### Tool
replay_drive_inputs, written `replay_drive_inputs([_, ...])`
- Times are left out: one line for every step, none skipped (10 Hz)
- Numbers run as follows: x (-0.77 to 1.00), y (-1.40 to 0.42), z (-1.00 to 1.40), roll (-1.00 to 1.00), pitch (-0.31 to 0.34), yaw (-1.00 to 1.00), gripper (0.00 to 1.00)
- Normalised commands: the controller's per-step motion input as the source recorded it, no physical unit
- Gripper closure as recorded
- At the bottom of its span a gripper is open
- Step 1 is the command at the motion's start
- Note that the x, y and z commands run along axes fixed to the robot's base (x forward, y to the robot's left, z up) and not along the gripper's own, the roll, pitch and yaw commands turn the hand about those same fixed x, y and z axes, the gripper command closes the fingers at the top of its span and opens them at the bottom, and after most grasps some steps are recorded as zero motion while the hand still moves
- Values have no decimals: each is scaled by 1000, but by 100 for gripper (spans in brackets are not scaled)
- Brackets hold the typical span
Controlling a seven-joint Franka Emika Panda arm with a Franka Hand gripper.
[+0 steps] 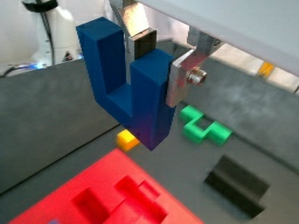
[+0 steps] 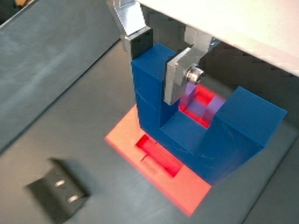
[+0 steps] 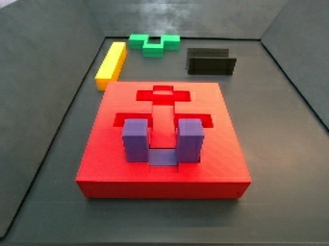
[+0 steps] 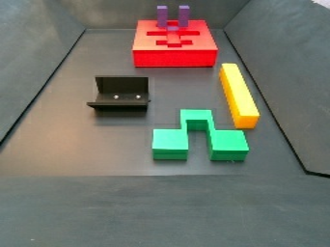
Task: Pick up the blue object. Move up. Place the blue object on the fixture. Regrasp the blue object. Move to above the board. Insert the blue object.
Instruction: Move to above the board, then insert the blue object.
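Observation:
In both wrist views my gripper (image 1: 162, 66) (image 2: 158, 66) is shut on one prong of the dark blue U-shaped blue object (image 1: 128, 87) (image 2: 176, 122), which hangs in the air with its prongs pointing up toward the wrist. The red board (image 1: 70, 197) (image 2: 128, 131) lies beneath it. The board (image 3: 115, 163) (image 4: 175, 56) also shows in both side views, with a purple U-shaped block (image 3: 161, 142) (image 4: 172, 16) standing in one recess. The black fixture (image 1: 239, 185) (image 2: 59, 192) (image 3: 211, 61) (image 4: 120, 96) stands on the floor apart from the board. Neither side view shows the gripper or the blue object.
A green block (image 1: 201, 125) (image 3: 160, 42) (image 4: 196, 137) and a long yellow bar (image 1: 126, 137) (image 3: 112, 62) (image 4: 236, 94) lie on the dark floor beside the board. Raised dark walls (image 3: 52, 115) run along the sides of the floor.

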Motion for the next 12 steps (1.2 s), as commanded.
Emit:
replay_drive_inputs([-94, 22, 7, -916, -19, 57, 100])
replay_drive_inputs([-74, 30, -1, -613, -40, 28, 100])
replay_drive_inputs([-63, 18, 3, -416, -45, 19, 100])
replay_drive_inputs([-50, 16, 1, -316, -41, 15, 100])
replay_drive_inputs([40, 0, 0, 0, 0, 0, 100])
replay_drive_inputs([131, 0, -20, 0, 0, 0, 100])
replay_drive_inputs([146, 0, -103, 0, 0, 0, 100])
replay_drive_inputs([526, 83, -277, 4, 0, 0, 100])
replay_drive_inputs([769, 140, -260, 10, 0, 0, 100])
replay_drive_inputs([903, 137, -177, 0, 0, 0, 100])
replay_drive_inputs([994, 131, -149, 0, 0, 0, 100])
replay_drive_inputs([1000, 149, -151, 0, 0, 0, 100])
